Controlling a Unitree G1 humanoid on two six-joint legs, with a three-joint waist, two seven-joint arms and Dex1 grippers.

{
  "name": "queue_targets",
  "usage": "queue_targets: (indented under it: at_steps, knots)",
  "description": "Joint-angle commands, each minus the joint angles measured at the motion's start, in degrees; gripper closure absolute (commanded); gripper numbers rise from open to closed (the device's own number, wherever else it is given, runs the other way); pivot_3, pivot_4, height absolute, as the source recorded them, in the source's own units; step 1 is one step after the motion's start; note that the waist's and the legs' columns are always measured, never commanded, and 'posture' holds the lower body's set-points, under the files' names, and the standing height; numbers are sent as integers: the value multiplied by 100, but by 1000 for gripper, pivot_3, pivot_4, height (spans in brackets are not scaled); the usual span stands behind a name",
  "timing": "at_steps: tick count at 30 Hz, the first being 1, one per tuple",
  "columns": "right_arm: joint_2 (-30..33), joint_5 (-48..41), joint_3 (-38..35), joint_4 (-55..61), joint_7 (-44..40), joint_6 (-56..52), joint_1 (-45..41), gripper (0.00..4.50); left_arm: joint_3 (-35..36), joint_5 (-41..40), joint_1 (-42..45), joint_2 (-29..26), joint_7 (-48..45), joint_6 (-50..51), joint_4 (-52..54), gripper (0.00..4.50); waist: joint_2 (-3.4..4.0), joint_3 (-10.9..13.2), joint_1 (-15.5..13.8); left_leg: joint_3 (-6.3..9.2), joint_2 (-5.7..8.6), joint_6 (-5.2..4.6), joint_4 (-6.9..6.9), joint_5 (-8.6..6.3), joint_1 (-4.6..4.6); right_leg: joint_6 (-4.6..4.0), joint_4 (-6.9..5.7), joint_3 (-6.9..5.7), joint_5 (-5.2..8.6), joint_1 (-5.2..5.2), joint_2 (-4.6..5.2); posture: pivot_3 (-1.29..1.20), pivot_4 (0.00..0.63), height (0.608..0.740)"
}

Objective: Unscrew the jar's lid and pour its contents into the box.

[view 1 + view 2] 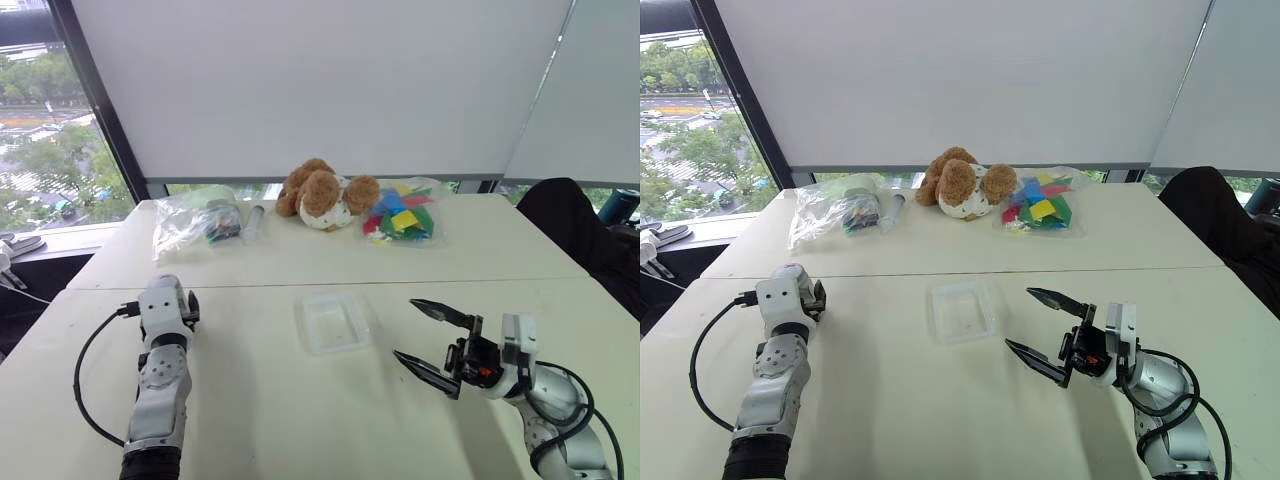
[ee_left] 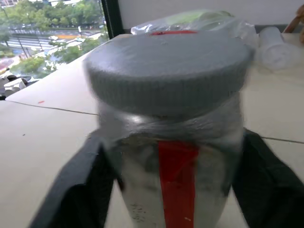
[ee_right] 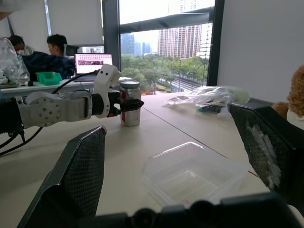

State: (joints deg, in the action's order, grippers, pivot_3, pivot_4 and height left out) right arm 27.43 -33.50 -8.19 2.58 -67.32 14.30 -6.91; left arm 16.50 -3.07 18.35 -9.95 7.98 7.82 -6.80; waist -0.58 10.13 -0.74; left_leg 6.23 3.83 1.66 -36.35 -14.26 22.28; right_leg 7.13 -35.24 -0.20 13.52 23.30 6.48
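The left gripper is clamped around the jar, its two black fingers pressing the body below the lid. That grip probably serves to lift the jar off the table and hold it so the other arm can twist the cap. The jar is a silvery-grey cylinder with a red stripe down a white label; its ribbed grey lid is still seated. The contents cannot be made out.

The right gripper hangs with its fingers spread wide, holding nothing, pointed across toward the jar. Between the two grippers, just beside the right one, lies the clear box, apparently ready for pouring.
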Motion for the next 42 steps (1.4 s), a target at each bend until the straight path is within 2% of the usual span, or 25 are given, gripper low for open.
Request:
queue_targets:
  at_steps: [1,6,8,9,11,12,13,15,20,26,33,42]
  knots:
    - [-11,-79,-74,255,64,15,13,0,-11,-14,112,-125,-113,-206,-6,2402,0,0,0,0,1,1,0,0,0,0,0,0,0,0,1,0,150,740]
    - [79,-154,-79,517,317,-374,58,0,28,-345,1,-294,-724,-361,178,2396,0,0,0,3,3,2,0,1,0,1,-1,0,0,0,1,0,150,740]
    - [192,-181,-82,787,631,-836,55,0,83,-773,-87,-464,-1369,-426,440,2396,0,0,5,3,4,2,0,1,1,0,-1,1,0,1,4,0,150,740]
    - [382,-219,1,1215,1126,-1576,-66,0,138,-1777,-190,-738,-2371,83,1007,2396,0,1,11,3,3,2,0,1,1,0,-2,1,0,2,5,0,150,740]
    - [644,-623,198,1971,1906,-2915,-394,0,-9,-3108,-527,-1561,-4218,997,1892,2396,2,8,58,-1,-17,2,1,1,15,-3,-12,7,1,24,7,0,150,740]
    - [721,-898,290,2219,2099,-3394,-567,0,-126,-3435,-692,-1962,-4887,1295,2147,2396,3,8,91,-3,-21,4,3,2,23,-5,-17,7,0,36,6,0,150,740]
    - [779,-1157,400,2399,2105,-3726,-778,0,-275,-3402,-829,-2317,-5337,1336,2222,2396,7,9,132,-4,-26,4,4,2,22,-23,-23,7,10,39,3,0,150,740]
    - [788,-1544,614,2590,2181,-4313,-1311,0,-474,-3468,-914,-2736,-5883,1432,2295,2396,46,-1,132,-3,-29,4,15,2,11,-34,-11,7,13,29,2,0,150,740]
    - [381,-1736,1252,2447,2501,-5264,-2661,0,-1065,-3460,-481,-2751,-6330,1525,2485,2396,42,10,117,0,-31,1,9,3,8,-43,0,3,15,15,-3,0,150,740]
    - [-46,-1384,1807,2002,2577,-5725,-3468,0,-1662,-3217,5,-2308,-6288,1403,2610,2396,39,9,137,-1,-24,1,10,3,13,-18,2,2,1,19,1,0,150,740]
    - [-220,-960,2044,1651,2407,-5792,-3797,0,-1863,-2904,-20,-2157,-6392,1113,2530,2396,40,9,161,-2,-29,0,16,3,13,-16,-17,1,0,35,-6,0,150,740]
    - [-213,-715,2064,1637,2049,-5813,-3784,0,-1922,-2716,-21,-2034,-6405,936,2339,2396,39,9,149,-2,-28,0,13,3,13,-15,-19,1,0,32,-7,0,150,740]
